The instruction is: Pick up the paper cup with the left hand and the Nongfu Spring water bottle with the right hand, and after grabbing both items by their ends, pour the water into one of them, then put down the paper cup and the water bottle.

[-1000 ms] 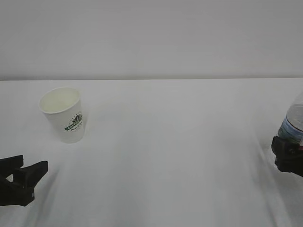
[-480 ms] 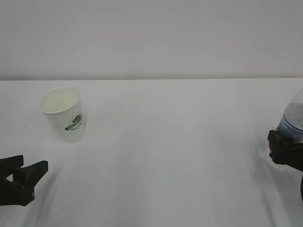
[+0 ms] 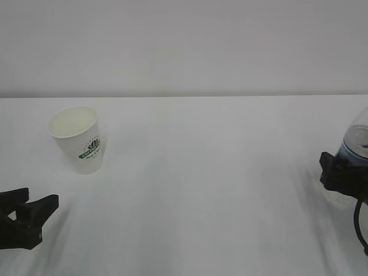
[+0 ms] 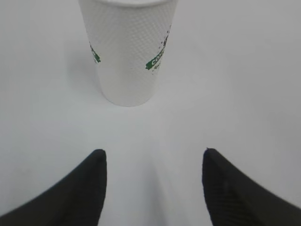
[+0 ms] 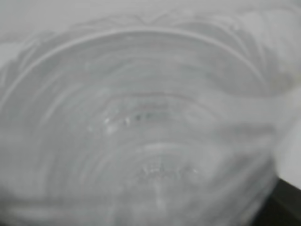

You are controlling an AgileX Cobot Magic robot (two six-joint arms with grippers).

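- The right hand (image 3: 344,175) has crept leftward along the table's (image 3: 207,172) right edge over the last second, carrying its dark fingers further into the exterior view, and the Nongfu Spring water bottle (image 3: 356,141) sits right behind and above them.
- The right wrist view is filled by the bottle's clear ribbed plastic (image 5: 136,127), blurred and very close, so the bottle lies between the fingers or right against them.
- The right fingers stand spread wide; whether they already press on the bottle or just bracket it I cannot tell, since the pictures hide the contact.
- The left hand (image 3: 26,215) has not moved: it rests low at the left front corner, fingers (image 4: 77,193) spread and empty.
- The paper cup (image 3: 77,138) stands upright on the table, unmoved, ahead of the left hand and clear of it; in the left wrist view the cup (image 4: 127,52) is centred between the finger tips but well short of them.
- Judgement: the bottle grasp is being set up first and the cup pick-up is not begun; the left hand is lined up, needing a straight advance before it closes.
- Pouring is still far off, and the water can be made out in the bottle above its label.
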